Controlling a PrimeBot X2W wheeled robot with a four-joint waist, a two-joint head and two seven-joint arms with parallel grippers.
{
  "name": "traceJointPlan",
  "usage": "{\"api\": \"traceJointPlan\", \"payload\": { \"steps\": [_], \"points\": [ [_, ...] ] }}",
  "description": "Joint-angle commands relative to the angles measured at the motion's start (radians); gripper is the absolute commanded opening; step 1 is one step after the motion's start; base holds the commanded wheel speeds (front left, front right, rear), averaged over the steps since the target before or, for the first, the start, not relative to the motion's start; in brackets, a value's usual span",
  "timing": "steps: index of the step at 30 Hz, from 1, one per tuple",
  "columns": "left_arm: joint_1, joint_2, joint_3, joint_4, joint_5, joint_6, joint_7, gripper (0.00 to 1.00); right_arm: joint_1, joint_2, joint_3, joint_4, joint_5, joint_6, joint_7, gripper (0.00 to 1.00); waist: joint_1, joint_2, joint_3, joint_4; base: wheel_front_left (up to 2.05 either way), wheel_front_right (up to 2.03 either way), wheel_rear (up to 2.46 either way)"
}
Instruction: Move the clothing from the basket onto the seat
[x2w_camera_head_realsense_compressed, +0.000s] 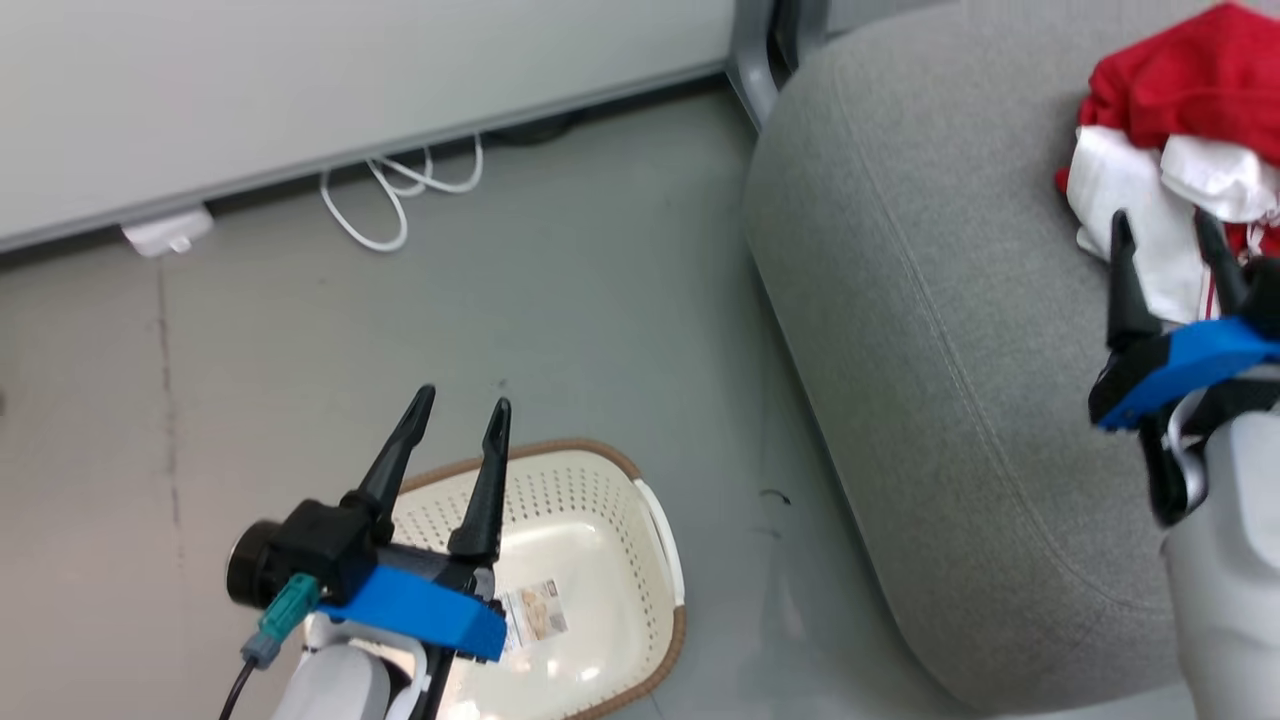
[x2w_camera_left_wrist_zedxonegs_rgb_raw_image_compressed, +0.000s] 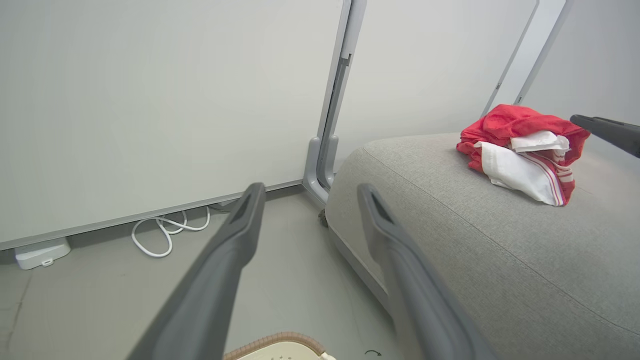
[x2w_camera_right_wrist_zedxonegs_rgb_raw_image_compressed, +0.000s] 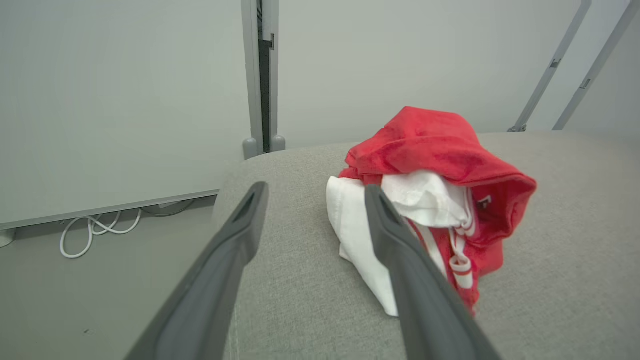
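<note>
Head view, upper right: clothing cut off by top and right edges, lower part hidden behind right gripper; lower centre: basket cut off by bottom edge, left side hidden behind left gripper; print on label too small to read; seat cut off at right edge

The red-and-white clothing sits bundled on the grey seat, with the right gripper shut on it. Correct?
No. The clothing does sit bundled on the seat, but the right gripper is open, gripping nothing, as the right wrist view shows.
</note>
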Motion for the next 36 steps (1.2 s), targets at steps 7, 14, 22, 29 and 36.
{"api": "traceJointPlan", "payload": {
  "steps": [7,14,22,29,36],
  "points": [
    [0.08,-0.028,0.081,0.022,0.012,-0.005,-0.005,1.0,0.211,0.055,0.031,-0.211,-0.003,0.0,-0.002,1.0,0.0003,0.0,-0.125,0.085,0.0,0.0,0.0],
    [0.137,-0.047,0.172,0.027,0.027,-0.001,-0.005,1.0,0.376,0.118,0.083,-0.387,0.012,0.0,0.044,1.0,0.0003,0.0,-0.172,0.127,0.0,0.0,0.0],
    [0.157,-0.056,0.233,0.047,0.041,-0.005,-0.005,1.0,0.515,0.143,0.113,-0.503,0.03,0.0,0.077,1.0,0.0003,0.0,-0.204,0.18,0.0,0.0,0.0],
    [0.171,-0.063,0.263,0.066,0.037,-0.007,-0.005,1.0,0.592,0.146,0.148,-0.564,0.069,0.0,0.099,1.0,0.0003,0.0,-0.225,0.207,0.0,0.0,0.0],
    [0.186,-0.071,0.28,0.078,0.047,-0.007,-0.005,1.0,0.619,0.146,0.162,-0.59,0.092,0.0,0.108,1.0,0.0003,0.0,-0.243,0.214,0.0,0.0,0.0]
  ]
}}
